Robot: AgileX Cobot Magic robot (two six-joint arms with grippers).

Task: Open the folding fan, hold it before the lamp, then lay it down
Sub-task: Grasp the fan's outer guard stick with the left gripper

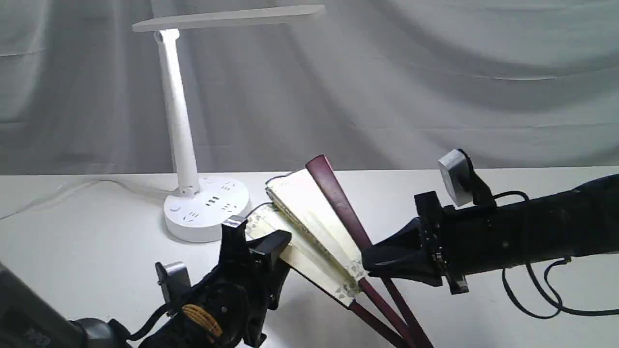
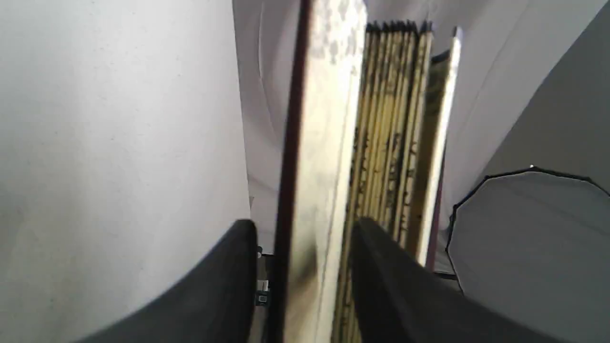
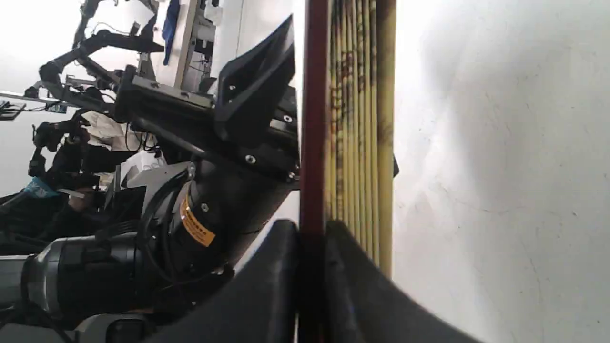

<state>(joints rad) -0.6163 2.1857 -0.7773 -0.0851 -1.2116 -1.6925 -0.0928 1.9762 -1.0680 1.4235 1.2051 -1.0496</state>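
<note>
Exterior view is showing the folding fan (image 1: 309,217) hanging part-spread above the worktop (image 1: 96,251) near the lamp (image 1: 179,125), the left hand (image 1: 256,233) closing around one outer guard and the right hand (image 1: 370,261) clamping the other, likely the correct hold because the light paper pleats are looking fragile.

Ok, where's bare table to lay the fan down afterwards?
Bare table lies left of the lamp, save a thin cable, and behind the right gripper. Crowded from lamp to folding fan and left gripper.

White table (image 1: 87,251), matte; grey draped cloth (image 1: 435,72) as backdrop (soft diagonal folds), meeting table's far edge.
</note>
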